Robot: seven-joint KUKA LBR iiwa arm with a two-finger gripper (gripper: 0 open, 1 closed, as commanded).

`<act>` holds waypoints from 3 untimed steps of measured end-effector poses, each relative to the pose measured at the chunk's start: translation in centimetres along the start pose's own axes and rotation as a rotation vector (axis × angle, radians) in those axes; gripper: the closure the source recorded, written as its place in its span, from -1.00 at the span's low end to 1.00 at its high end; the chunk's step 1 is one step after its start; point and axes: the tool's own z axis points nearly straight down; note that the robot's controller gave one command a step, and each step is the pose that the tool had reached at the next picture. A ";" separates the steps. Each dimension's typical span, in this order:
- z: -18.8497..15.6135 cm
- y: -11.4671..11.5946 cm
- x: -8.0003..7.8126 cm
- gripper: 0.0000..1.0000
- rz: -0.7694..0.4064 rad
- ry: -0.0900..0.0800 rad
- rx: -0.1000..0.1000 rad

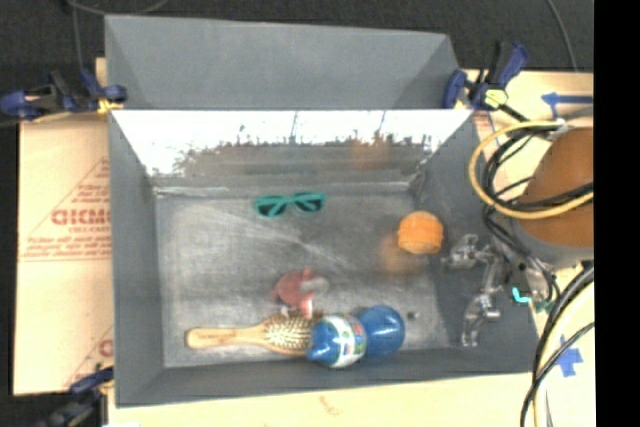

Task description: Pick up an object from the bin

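Note:
My gripper [468, 293] hangs at the bin's right side, over the sloping right wall. Its two metal fingers [462, 253] stand apart, open, with nothing between them. An orange ball [420, 232] lies on the floor just left of the upper finger, apart from it. A blue and white bottle-shaped thing with a green band [355, 337] lies at the front, to the lower left of the gripper.
A wooden hairbrush [250, 335] lies along the front wall, touching the blue thing. A small pink object [297, 287] sits just behind the brush. Green sunglasses [290, 205] lie near the back wall. The arm with its cables comes in from the right.

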 end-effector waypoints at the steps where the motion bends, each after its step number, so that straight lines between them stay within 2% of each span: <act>1: -0.4 0.1 -0.2 -1.00 -0.005 -0.007 0.002; 2: 0.9 5.7 0.5 -1.00 -0.127 -0.006 0.001; 3: 0.4 8.2 -0.5 -1.00 -0.341 -0.009 0.002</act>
